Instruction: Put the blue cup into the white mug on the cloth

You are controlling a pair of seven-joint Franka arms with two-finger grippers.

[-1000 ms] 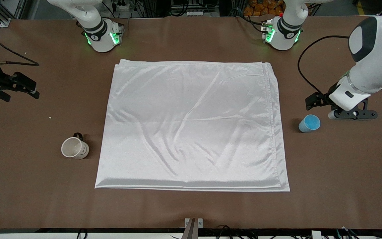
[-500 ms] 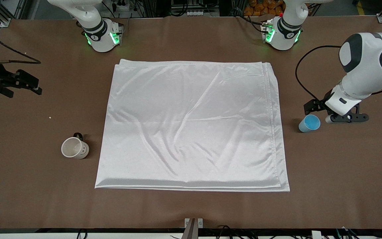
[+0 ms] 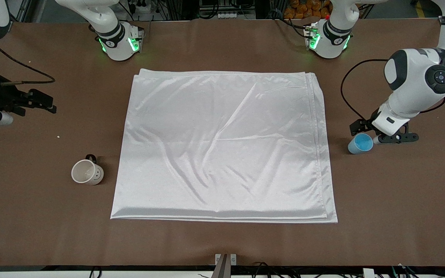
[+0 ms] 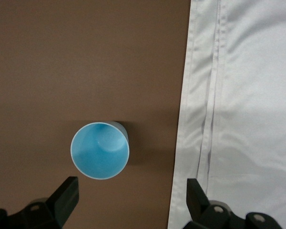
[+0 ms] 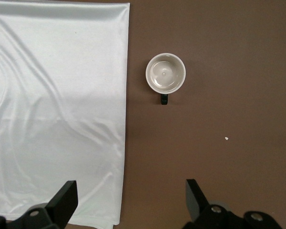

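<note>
No writing reads anywhere. The left gripper (image 3: pixel 383 133), fingers apart, hangs just beside the blue cup (image 3: pixel 360 143); the right gripper (image 3: pixel 33 103), also spread, waits over bare bench (image 3: pixel 33 216).

Cup (image 4: pixel 100 150) upright on surface (image 3: pixel 400 193), just off left jaws, beside cloth (image 3: pixel 222 146) edge; mug (image 5: pixel 165 73) upright, well ahead of right jaws.

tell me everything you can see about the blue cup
The blue cup is a small, light-blue, handleless tapered cup with a brighter blue inside, plastic by its look. It stands upright and empty on the bare brown table, beside the white cloth's edge at the left arm's end, not touching it. The left claw hangs open above it, off to one side, fingers clear of the rim. Nothing but the table touches it.
</note>
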